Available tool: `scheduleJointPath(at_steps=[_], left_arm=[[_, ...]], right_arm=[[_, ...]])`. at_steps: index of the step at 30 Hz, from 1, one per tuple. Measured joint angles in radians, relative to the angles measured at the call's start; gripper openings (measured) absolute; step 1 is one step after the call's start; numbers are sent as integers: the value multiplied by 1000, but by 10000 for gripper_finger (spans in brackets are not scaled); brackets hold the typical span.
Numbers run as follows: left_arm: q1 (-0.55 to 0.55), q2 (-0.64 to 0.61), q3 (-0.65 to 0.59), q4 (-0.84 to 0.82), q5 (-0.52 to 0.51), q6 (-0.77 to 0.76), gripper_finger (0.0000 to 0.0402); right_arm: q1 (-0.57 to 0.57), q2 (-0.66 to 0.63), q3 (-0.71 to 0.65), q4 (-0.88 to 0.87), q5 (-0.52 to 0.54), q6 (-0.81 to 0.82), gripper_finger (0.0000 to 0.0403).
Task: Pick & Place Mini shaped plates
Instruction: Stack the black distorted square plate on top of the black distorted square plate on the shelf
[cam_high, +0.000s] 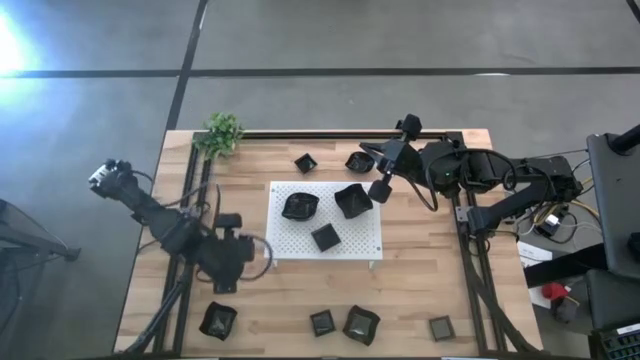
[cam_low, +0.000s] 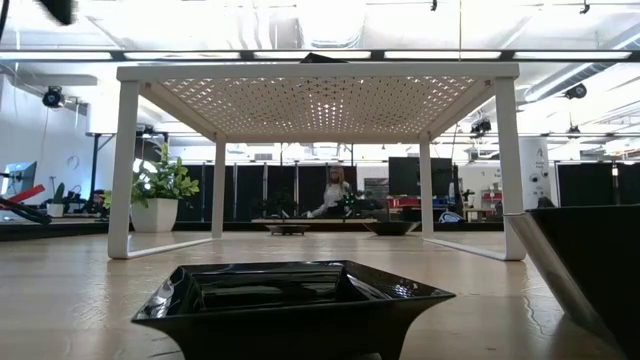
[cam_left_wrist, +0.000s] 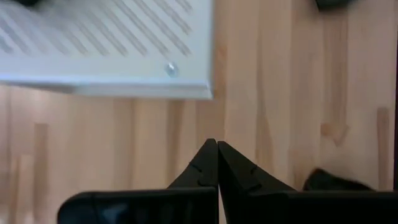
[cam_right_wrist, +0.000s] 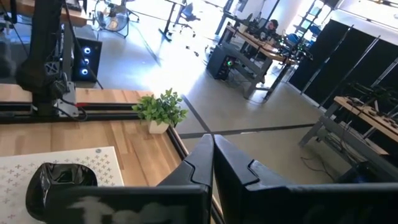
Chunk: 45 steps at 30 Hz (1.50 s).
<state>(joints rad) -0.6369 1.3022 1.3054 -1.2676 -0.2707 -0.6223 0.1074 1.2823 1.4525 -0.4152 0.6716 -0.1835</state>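
Mini shaped plates (cam_high: 324, 237) are distributed over a wooden table (cam_high: 420, 290): three on the white perforated board (cam_high: 355, 240) at centre, two beyond it, four along the near edge. A small green plant (cam_high: 222, 133) occupies the far left corner; grey floor surrounds the table. The left gripper (cam_high: 226, 283) is moving well above the table beside the board's left edge, fingers pressed together. The right gripper (cam_high: 380, 190) is positioned over the board's far right corner, fingers likewise closed, empty. The plates are black and glossy.
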Motion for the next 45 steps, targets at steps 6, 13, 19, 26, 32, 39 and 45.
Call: scheduleJointPath(at_steps=[6,13,19,26,32,39,45], left_arm=[[-116,0,-78,30,1,-111,0],[-226,0,-171,147,13,-134,0],[-254,2,-251,262,82,-177,0],[-257,2,-301,325,133,-104,0],[-257,2,-326,370,148,-12,0],[-256,2,-362,388,150,4,2],[-256,2,-390,458,151,12,20]], right_arm=[[3,0,0,-7,-32,2,8],[4,0,0,-8,-108,28,8],[4,0,0,-8,-108,46,8],[4,0,-1,-90,-283,53,8],[4,0,-1,-170,-536,49,8],[4,0,-1,-188,-619,44,8],[4,0,-1,-188,-619,42,8]])
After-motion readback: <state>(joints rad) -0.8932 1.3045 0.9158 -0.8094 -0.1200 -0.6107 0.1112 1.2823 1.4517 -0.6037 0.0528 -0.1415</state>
